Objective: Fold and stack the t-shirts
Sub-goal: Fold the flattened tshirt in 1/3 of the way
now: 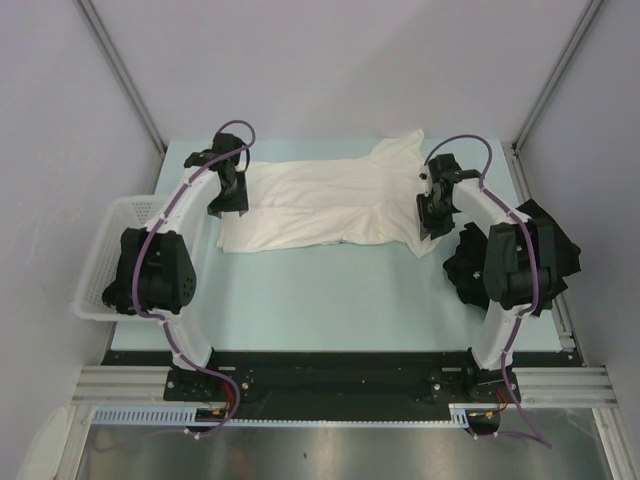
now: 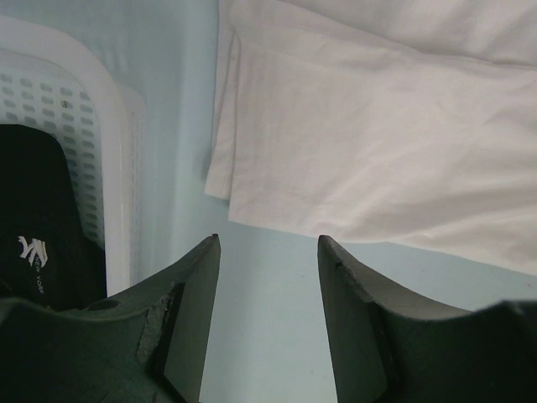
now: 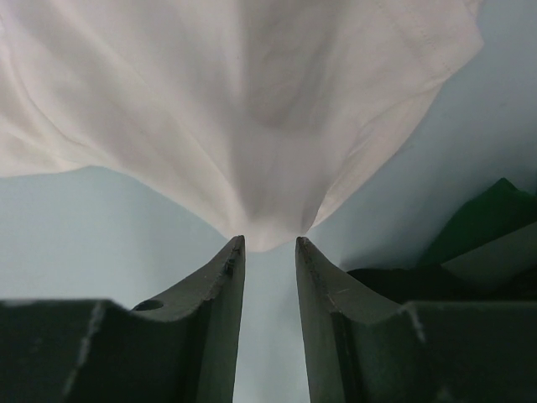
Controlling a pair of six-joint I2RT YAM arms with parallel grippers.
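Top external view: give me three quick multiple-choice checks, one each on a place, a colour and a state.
1. Where does the mesh basket sit? A at the table's left edge; B at its right edge; C at its far middle.
2. What colour is the spread-out t-shirt? A black; B cream-white; C green.
3. The left gripper is: A shut on cloth; B open and empty; C out of view.
Key: A, it overhangs that edge; B, pale cloth throughout; B, bare table shows between its fingers.
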